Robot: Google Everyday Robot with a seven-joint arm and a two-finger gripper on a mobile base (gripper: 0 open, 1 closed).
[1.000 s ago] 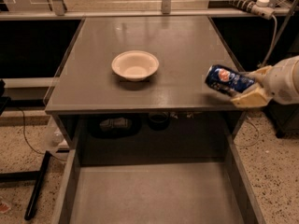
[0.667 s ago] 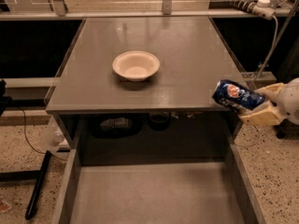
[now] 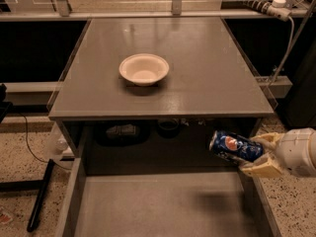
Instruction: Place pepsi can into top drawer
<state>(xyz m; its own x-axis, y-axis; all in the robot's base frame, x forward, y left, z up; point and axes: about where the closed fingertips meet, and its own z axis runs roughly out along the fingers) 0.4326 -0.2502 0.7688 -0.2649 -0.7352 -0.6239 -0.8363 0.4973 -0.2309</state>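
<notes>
My gripper (image 3: 260,154) is at the right, below the cabinet top's front edge, shut on the pepsi can (image 3: 235,146). The dark blue can lies tilted on its side, logo toward the camera, silver end pointing left. It hangs over the right side of the open top drawer (image 3: 163,206), above the drawer's flat grey bottom and near its right wall. Its shadow falls on the drawer bottom below.
A white bowl (image 3: 143,68) stands on the grey cabinet top (image 3: 207,73). Dark objects sit in the recess behind the drawer (image 3: 123,131). A white cable and power strip (image 3: 269,4) run at the upper right. Speckled floor lies on both sides.
My gripper has carried the pepsi can down from beside the cabinet top's right edge to below its front edge, over the open drawer's right side.
</notes>
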